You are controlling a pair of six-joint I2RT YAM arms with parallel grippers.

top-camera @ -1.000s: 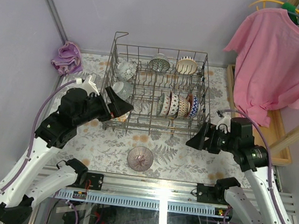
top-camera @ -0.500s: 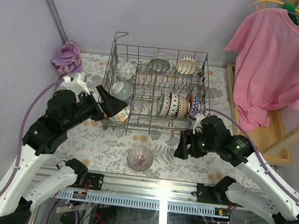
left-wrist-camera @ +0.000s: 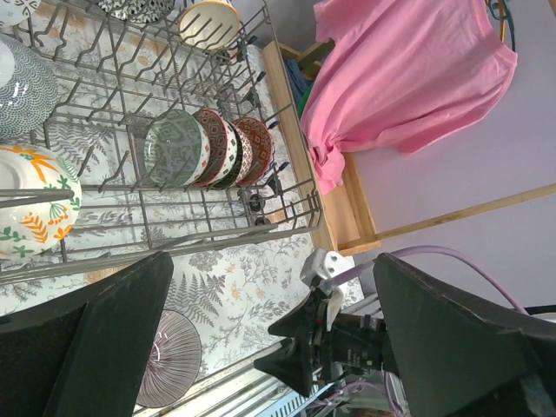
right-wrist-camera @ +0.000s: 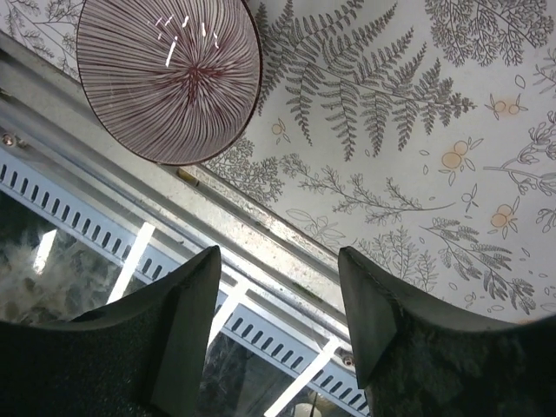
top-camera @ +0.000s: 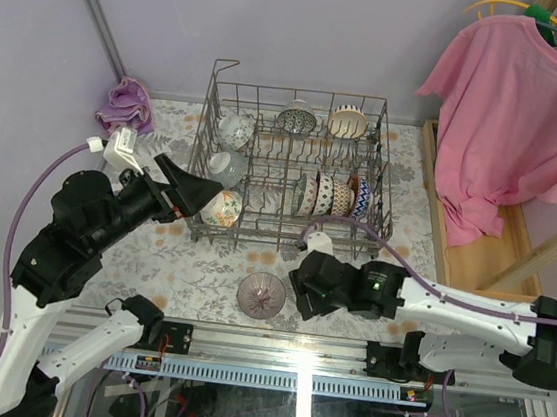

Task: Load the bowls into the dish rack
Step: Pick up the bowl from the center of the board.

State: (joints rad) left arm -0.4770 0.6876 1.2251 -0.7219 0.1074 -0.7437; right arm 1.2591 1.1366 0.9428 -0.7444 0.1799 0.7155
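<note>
The grey wire dish rack [top-camera: 302, 93] stands at the back of the table with several bowls upright in it, among them a row of patterned bowls [top-camera: 330, 196] [left-wrist-camera: 208, 148]. A floral bowl [top-camera: 222, 207] [left-wrist-camera: 30, 217] sits in the rack's near-left corner. One purple striped bowl [top-camera: 262, 294] [right-wrist-camera: 169, 78] [left-wrist-camera: 169, 356] lies on the tablecloth in front of the rack. My left gripper [top-camera: 199, 198] [left-wrist-camera: 271, 269] is open and empty, just left of the floral bowl. My right gripper [top-camera: 296, 291] [right-wrist-camera: 278, 256] is open and empty, low beside the purple bowl's right side.
A pink shirt [top-camera: 517, 105] hangs at the right over a wooden frame [top-camera: 515, 256]. A purple cloth [top-camera: 126, 106] lies at the back left. The metal rail [top-camera: 303, 347] along the table's front edge is right under the right gripper.
My right arm swung left and down from the rack's right side to the purple bowl, its jaws narrowing. My left gripper drew back to the left, off the rack's near-left corner.
</note>
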